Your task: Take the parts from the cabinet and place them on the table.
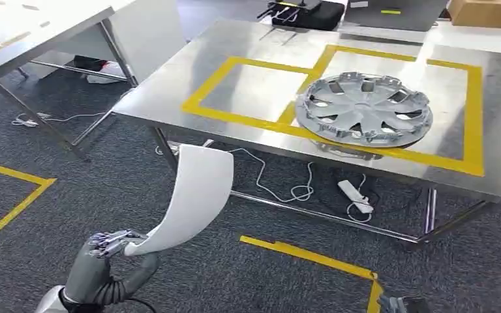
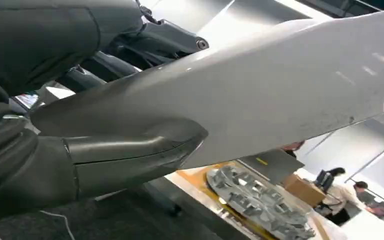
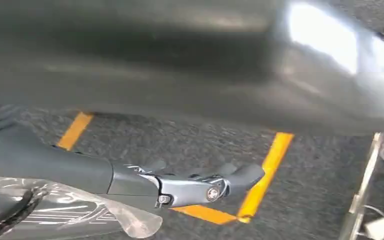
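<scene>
My left hand (image 1: 107, 251) grips the lower end of a long, curved white panel (image 1: 196, 195), which rises toward the steel table (image 1: 254, 91). In the left wrist view the thumb (image 2: 130, 155) presses under the white panel (image 2: 280, 85). A silver hubcap (image 1: 364, 107) lies on the table across the yellow tape frames, and it also appears in the left wrist view (image 2: 260, 202). My right hand (image 3: 190, 182) hangs low over the carpet with fingers stretched out and nothing in them; its tip peeks in at the head view's lower edge (image 1: 398, 304).
A second table (image 1: 39, 26) stands at the far left. A power strip (image 1: 355, 195) and cables lie under the steel table. Yellow tape (image 1: 313, 257) marks the carpet. A black device (image 1: 306, 13) and a cardboard box (image 1: 483, 12) sit at the table's far edge. People (image 2: 340, 195) stand beyond.
</scene>
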Available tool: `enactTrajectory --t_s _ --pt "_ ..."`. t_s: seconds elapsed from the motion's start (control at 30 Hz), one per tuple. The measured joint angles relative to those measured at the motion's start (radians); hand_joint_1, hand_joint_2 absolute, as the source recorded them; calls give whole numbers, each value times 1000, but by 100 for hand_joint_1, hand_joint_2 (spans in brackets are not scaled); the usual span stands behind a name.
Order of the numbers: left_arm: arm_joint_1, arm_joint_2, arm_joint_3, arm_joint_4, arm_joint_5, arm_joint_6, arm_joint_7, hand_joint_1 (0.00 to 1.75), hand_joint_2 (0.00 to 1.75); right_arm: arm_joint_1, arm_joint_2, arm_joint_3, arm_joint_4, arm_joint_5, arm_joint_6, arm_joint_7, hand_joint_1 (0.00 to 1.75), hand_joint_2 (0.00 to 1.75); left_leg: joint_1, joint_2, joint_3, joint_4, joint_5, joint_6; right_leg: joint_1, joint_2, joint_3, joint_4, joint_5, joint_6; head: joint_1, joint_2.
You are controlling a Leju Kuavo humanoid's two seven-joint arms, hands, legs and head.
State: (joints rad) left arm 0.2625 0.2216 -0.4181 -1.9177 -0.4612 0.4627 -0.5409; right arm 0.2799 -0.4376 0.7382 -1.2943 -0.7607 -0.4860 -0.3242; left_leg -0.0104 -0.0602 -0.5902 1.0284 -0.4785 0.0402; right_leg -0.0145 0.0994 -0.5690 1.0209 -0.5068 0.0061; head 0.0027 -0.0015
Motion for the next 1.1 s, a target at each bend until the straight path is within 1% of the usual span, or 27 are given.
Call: enactTrajectory --t_s 0.07,0.1,0.13,0.17,0.2,0.23,0.27,0.3,0.33,0.37,0.4,0.43,0.5,0.57,0.6,0.63,0.67,0.73,0.77,0.8,0.83,0.9,0.93,0.97,1.0,1.03,1.1 --pt "-2 0 0 0 0 -1 2 175 175 4 2 2 0 2 1 0 0 0 -3 14 7 -12 8 4 -3 18 -3 -11 2 16 1 0" --pt "-5 -2 -1 0 0 -5 8 175 175 5 2 2 0 3 1 1 0 0 9 30 22 -39 20 1 -2 0 -2 -3 -4 15 2 0" --pt "-8 -4 -1 0 -2 -13 20 175 175 4 2 2 0 7 2 2 0 0 8 39 30 -49 20 4 4 -47 -12 17 -21 19 5 0" --pt "-10 -5 0 0 -1 -21 30 175 175 0 2 2 0 10 3 6 0 0 10 49 32 -52 20 8 2 -73 -44 74 -56 24 8 0" --pt "-12 -8 0 1 -2 -30 42 175 175 -6 2 2 0 12 3 12 0 0 10 61 32 -52 16 6 0 -85 -83 149 -92 31 8 0" --pt "-15 -13 0 5 -3 -42 52 175 175 -7 2 3 1 16 3 16 0 0 10 73 32 -51 14 6 -3 -89 -122 223 -121 37 8 0" --pt "-19 -16 0 11 -2 -51 55 175 175 -4 2 3 2 20 3 19 0 0 10 84 32 -50 11 4 -5 -91 -148 269 -130 43 7 0" --pt "-22 -21 0 17 0 -59 56 175 175 -1 2 4 3 22 3 21 0 0 12 93 35 -50 8 1 -7 -92 -148 266 -113 47 8 0" --pt "-24 -25 2 23 2 -64 59 175 175 2 2 6 4 23 4 22 0 0 13 102 39 -49 4 -2 -9 -96 -126 222 -79 51 7 0" --pt "-28 -30 3 29 5 -71 62 175 175 3 2 9 5 24 4 23 0 0 16 113 44 -46 -1 -8 -11 -106 -81 139 -33 55 8 0" --pt "-33 -34 5 34 5 -79 67 175 175 2 1 10 5 25 4 23 0 0 18 122 49 -41 -9 -14 -13 -126 -27 40 11 58 7 0" --pt "-37 -39 9 38 4 -87 70 175 175 -1 1 12 5 27 4 25 0 0 16 130 54 -36 -18 -24 -9 -160 2 -14 0 62 9 0" --pt "-48 -46 14 46 -3 -103 79 175 175 -2 1 19 6 29 6 29 0 0 8 134 56 -30 -28 -34 -8 -138 15 -17 -1 34 2 0" --pt "-57 -53 19 53 -12 -116 87 175 175 0 -1 35 6 46 2 32 0 0 10 144 65 -30 -31 -40 -4 -130 14 -13 -8 23 1 0" --pt "-61 -56 23 56 -18 -121 88 175 175 -1 -2 43 6 51 -2 34 0 0 14 141 66 -27 -41 -47 -9 -125 23 -16 -8 15 0 0" --pt "-65 -58 24 58 -21 -124 88 175 175 -1 -4 48 6 56 -5 35 0 0 17 109 62 -4 -52 -52 -9 -122 28 -16 -11 10 -1 0" --pt "-65 -61 27 59 -21 -124 88 175 175 -5 -7 55 6 59 -7 37 0 0 18 86 32 58 -80 -54 -10 -120 34 -16 -15 3 -4 0" --pt "-65 -64 29 63 -24 -129 92 175 175 -14 -10 66 6 64 -12 39 0 0 18 73 -63 229 -143 -57 -8 -110 43 -16 -26 -4 -5 0" --pt "-64 -65 29 66 -27 -132 93 175 175 -16 -12 71 6 64 -15 42 0 0 18 72 -108 297 -155 -56 -6 -104 51 -16 -33 -4 -4 0" --pt "-64 -67 31 68 -29 -134 99 175 175 -16 -14 76 6 64 -18 45 0 0 17 72 -130 314 -137 -52 -5 -98 61 -16 -41 -3 -4 0" --pt "-65 -70 32 71 -29 -140 106 175 175 -17 -16 82 6 64 -21 46 0 0 17 71 -126 281 -90 -46 -3 -90 76 -16 -53 -1 -4 0" --pt "-67 -74 39 76 -32 -149 112 175 175 -18 -18 90 6 60 -21 47 0 0 11 68 -77 126 29 -27 0 -83 108 -18 -73 0 -4 0" --pt "-71 -77 40 78 -34 -153 115 175 175 -18 -18 94 6 56 -19 45 0 0 5 62 -52 58 64 -11 -5 -81 105 -22 -83 1 -4 0" --pt "-75 -78 42 84 -35 -159 121 175 175 -27 -17 102 9 53 -16 42 0 0 0 60 -48 59 42 -3 0 -79 109 -24 -90 9 7 0" --pt "-79 -83 45 84 -35 -161 124 175 175 -32 -18 105 13 51 -12 38 0 0 -7 62 -28 21 24 3 -8 -75 109 -30 -91 17 2 0" --pt "-85 -87 47 86 -35 -166 125 175 175 -35 -18 107 16 50 -7 34 0 0 -8 63 -26 10 13 4 -10 -79 119 -42 -87 25 -5 0" --pt "-88 -92 51 89 -35 -170 130 175 175 -38 -18 114 23 46 -2 30 0 0 -3 58 5 -21 11 12 -8 -86 141 -39 -67 39 -4 0"
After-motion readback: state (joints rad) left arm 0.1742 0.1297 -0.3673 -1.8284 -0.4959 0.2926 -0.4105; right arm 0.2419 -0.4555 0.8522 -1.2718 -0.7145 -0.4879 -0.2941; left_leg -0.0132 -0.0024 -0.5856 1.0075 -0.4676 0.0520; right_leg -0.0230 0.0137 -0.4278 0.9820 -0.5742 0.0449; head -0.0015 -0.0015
